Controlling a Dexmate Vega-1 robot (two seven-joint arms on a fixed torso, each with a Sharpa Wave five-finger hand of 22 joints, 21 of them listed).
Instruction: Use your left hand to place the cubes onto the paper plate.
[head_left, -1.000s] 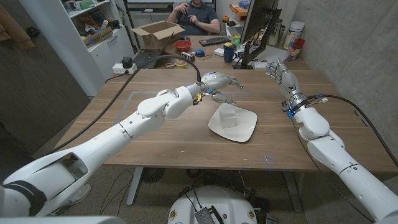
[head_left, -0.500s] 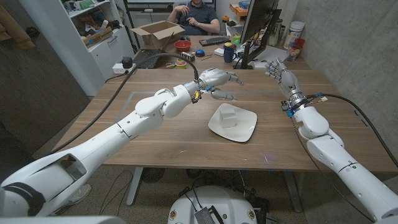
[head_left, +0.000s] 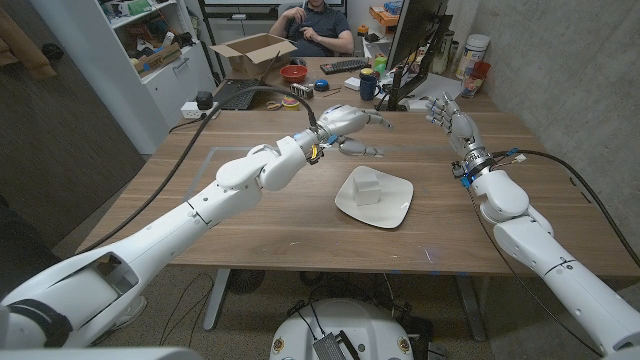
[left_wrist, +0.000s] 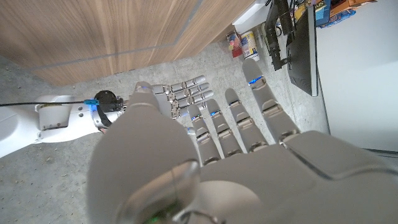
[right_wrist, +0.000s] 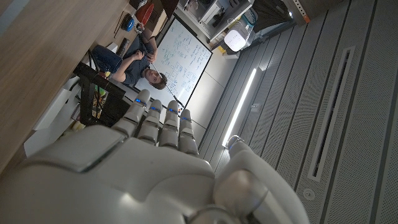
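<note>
A white cube (head_left: 369, 186) sits on the paper plate (head_left: 393, 210) at mid-tabletop (head_left: 250, 215), and we see no other cube off the plate, so we judge the placing done, or close to it, as far as these pictures show. Our left hand (head_left: 351, 122) hangs beyond the plate toward the far edge, its fingers (left_wrist: 266, 109) spread and straight, holding nothing. Our right hand (head_left: 447, 112) stands raised at the far right edge, fingers apart and empty too. Behind the tabletop, a person (head_left: 315, 22) sits at a cluttered desk beside a cardboard box (head_left: 252, 52) and a monitor (head_left: 415, 35).
</note>
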